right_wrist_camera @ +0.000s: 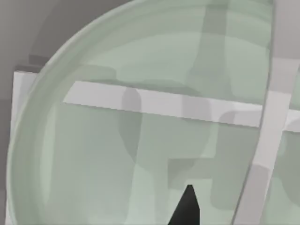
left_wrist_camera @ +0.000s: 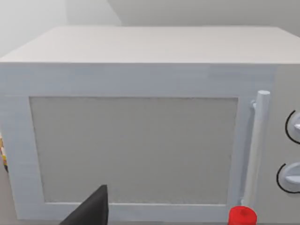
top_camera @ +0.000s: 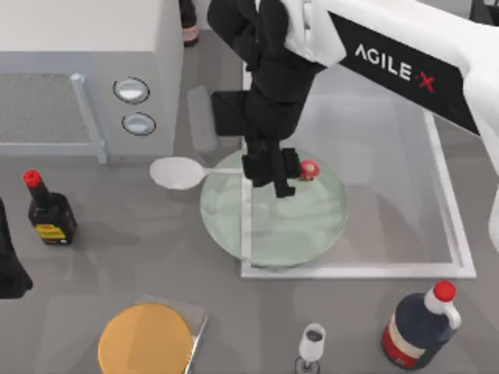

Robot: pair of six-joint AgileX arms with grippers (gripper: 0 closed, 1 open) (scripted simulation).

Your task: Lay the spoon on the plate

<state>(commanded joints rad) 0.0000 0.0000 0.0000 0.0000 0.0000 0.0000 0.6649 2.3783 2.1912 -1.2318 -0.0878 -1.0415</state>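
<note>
The white spoon is held level over the far-left edge of the pale green plate. Its bowl sticks out past the plate's left rim and its red ornament is over the plate. My right gripper reaches down from the back and is shut on the thin handle between bowl and ornament. In the right wrist view the plate lies close below, the pale handle crosses in front of it, and one dark fingertip shows. My left gripper is parked at the table's left edge, open.
A microwave stands at the back left and also faces the left wrist camera. A white-framed mat lies under the plate. Near the front are a small sauce bottle, an orange disc on a grey board, a glass and a dark bottle.
</note>
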